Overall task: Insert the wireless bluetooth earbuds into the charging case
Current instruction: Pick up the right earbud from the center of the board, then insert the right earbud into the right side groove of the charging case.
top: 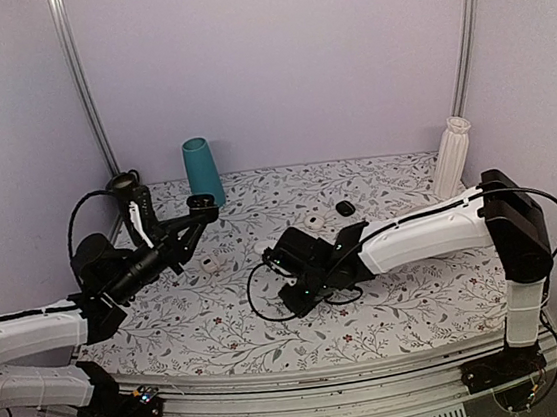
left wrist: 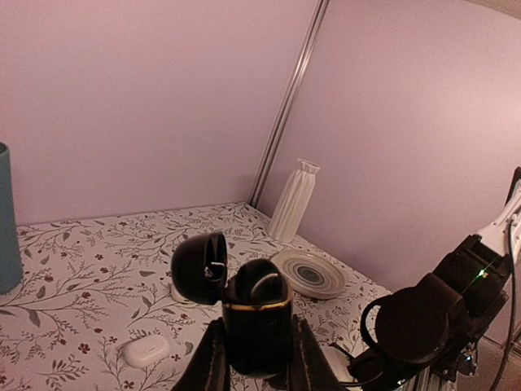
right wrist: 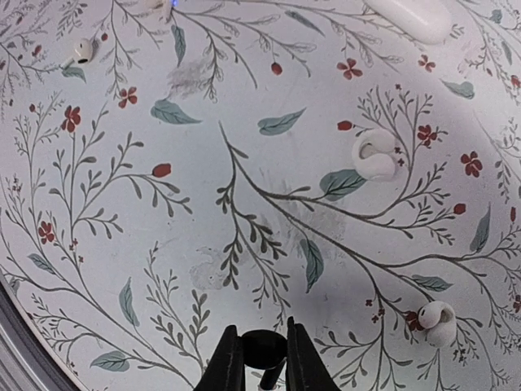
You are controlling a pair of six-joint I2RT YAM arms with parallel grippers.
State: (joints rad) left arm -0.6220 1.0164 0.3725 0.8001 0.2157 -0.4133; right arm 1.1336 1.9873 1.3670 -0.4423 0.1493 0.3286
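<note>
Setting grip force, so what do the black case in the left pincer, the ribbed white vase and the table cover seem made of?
Charging case: probably hard plastic, glossy black, with highlights on the open lid and a gold-looking rim band. Vase: matte white, pleated; ceramic or plastic, unclear. Table cover: flat, matte floral print; cloth or vinyl, unclear.

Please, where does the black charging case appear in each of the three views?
Top external: left of centre, below the teal cup, charging case in the left gripper.
Left wrist: bottom centre, lid open, gripped.
Right wrist: not in it.
Shared landmark: floral table cover.
</note>
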